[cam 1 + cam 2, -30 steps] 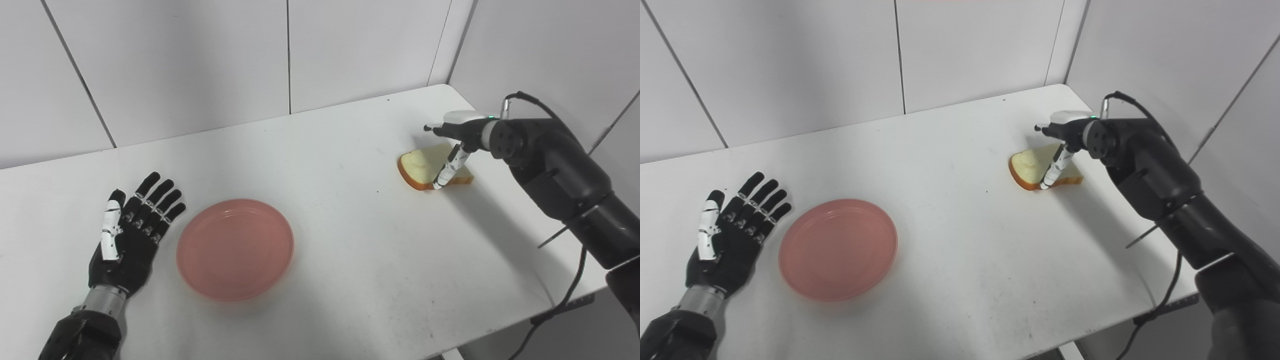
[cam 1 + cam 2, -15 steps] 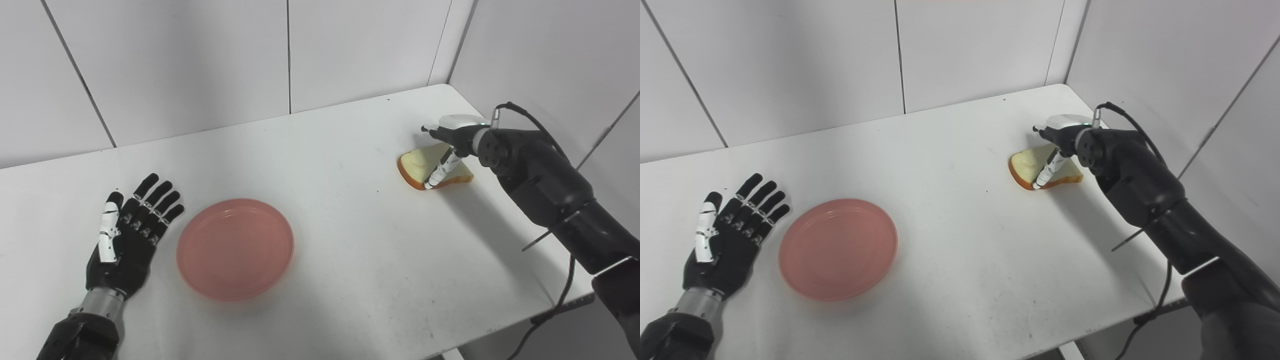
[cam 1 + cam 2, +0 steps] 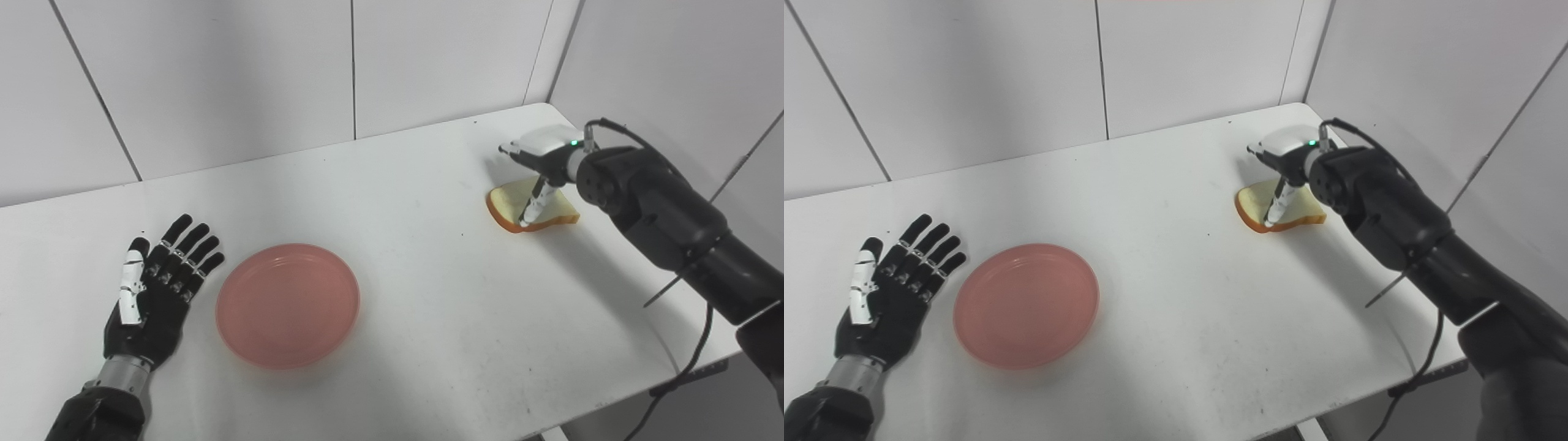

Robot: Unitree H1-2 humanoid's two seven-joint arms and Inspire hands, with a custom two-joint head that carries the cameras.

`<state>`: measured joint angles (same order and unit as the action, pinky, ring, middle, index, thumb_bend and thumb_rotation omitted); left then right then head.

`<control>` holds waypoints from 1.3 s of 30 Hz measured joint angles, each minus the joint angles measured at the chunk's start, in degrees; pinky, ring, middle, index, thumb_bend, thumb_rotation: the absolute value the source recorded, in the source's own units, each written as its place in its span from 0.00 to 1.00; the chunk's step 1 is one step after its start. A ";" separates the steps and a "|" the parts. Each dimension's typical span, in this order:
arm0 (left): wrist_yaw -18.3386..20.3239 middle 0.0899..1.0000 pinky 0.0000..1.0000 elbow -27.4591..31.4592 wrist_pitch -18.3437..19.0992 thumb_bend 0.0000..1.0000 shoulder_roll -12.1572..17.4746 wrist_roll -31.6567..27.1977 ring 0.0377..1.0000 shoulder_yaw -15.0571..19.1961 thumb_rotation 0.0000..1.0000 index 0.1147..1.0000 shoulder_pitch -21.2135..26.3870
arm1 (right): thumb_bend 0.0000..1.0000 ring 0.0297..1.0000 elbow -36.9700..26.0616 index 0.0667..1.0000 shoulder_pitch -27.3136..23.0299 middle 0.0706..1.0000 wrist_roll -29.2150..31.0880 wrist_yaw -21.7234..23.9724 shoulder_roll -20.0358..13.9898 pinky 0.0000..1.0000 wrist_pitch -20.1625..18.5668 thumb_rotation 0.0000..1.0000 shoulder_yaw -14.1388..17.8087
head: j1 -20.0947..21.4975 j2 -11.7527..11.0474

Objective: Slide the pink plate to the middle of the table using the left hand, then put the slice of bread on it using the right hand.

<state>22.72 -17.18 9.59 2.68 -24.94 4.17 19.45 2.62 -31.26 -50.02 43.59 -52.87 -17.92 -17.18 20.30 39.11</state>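
The pink plate [image 3: 287,304] lies flat on the white table [image 3: 441,288], left of the middle. My left hand [image 3: 153,288] lies open and flat on the table just left of the plate, not touching it. The slice of bread [image 3: 556,212] lies at the back right near the wall corner. My right hand [image 3: 542,160] hovers over the bread with its fingers stretched out to the left and its thumb [image 3: 530,208] pointing down onto the bread's near edge. The bread rests on the table. The rest of the fingers are hidden behind the hand.
White walls close the table at the back and right, meeting in a corner [image 3: 551,92] just behind the bread. The table's front edge [image 3: 551,422] and right edge [image 3: 692,361] are near my right arm. A black cable [image 3: 680,380] hangs there.
My right hand has shifted left and up over the bread, and the bread's raised far edge now lies flatter. My left hand has drawn slightly back. The plate has not moved.
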 measured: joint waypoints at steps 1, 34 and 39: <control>-0.12 0.85 0.84 0.13 0.00 0.41 0.00 0.00 0.85 -0.06 1.00 0.83 -0.09 | 1.00 1.00 0.40 1.00 -0.54 1.00 0.00 0.77 0.02 1.00 0.36 0.34 -0.38 | -0.09 0.00; -0.46 0.85 0.84 1.42 0.21 0.40 0.63 0.14 0.85 -0.84 1.00 0.83 -0.91 | 1.00 1.00 9.48 1.00 -4.48 1.00 5.34 10.54 1.27 0.91 -2.99 0.31 -1.02 | -0.70 1.05; -0.45 0.85 0.85 1.46 0.22 0.40 0.76 0.14 0.85 -0.85 1.00 0.83 -0.90 | 1.00 1.00 5.76 1.00 -4.37 1.00 6.75 12.78 1.28 0.93 -5.27 0.27 -1.07 | -0.62 1.32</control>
<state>22.27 -15.72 9.81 3.44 -24.81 3.31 18.54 8.38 -35.62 -43.27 56.37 -51.59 -23.19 -18.25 19.69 40.43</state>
